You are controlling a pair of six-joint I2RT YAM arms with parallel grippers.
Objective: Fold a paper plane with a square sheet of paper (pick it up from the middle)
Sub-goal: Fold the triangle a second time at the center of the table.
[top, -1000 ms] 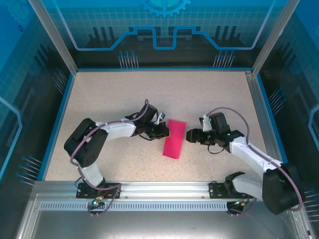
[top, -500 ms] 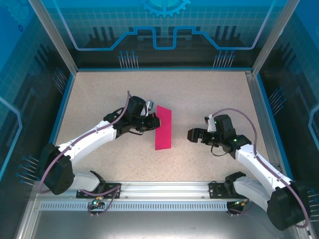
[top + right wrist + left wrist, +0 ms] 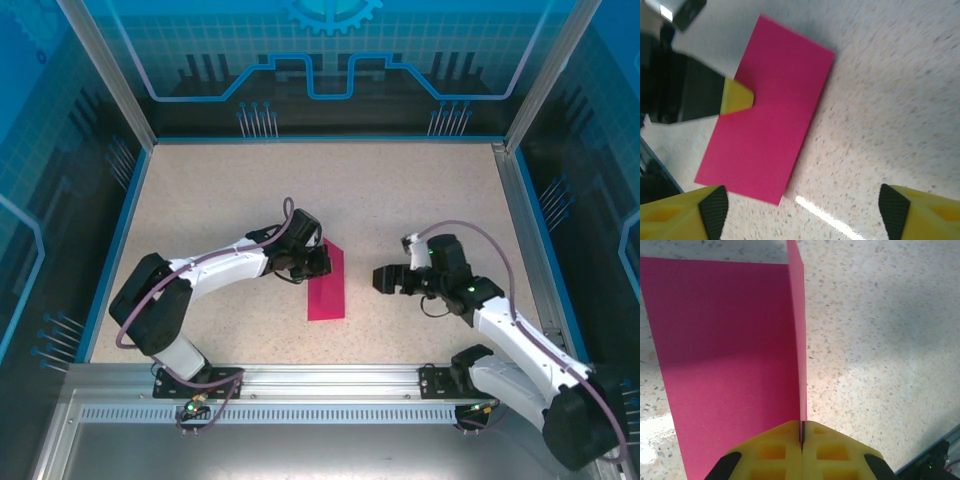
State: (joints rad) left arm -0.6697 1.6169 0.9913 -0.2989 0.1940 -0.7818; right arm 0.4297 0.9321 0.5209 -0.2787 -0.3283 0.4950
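Observation:
The square sheet of paper is magenta-pink and folded in half into a narrow rectangle, resting on the speckled tabletop with one half held up. My left gripper is shut on its left long edge. In the left wrist view the yellow pads pinch the raised flap at its free edge, with the other flap spread to the left. My right gripper stands open a short way to the right of the sheet, apart from it. Through the right wrist camera the paper lies ahead of the wide-apart fingers, with the left gripper's yellow tip on it.
The speckled tabletop is bounded by blue walls at the back and sides. A metal rail with the arm bases runs along the near edge. Free tabletop lies behind and beside the paper.
The left arm has carried the folded paper leftward, away from the right gripper, lifting it back and then bringing it nearer. The right gripper has drawn off slightly and stands clear of the sheet.

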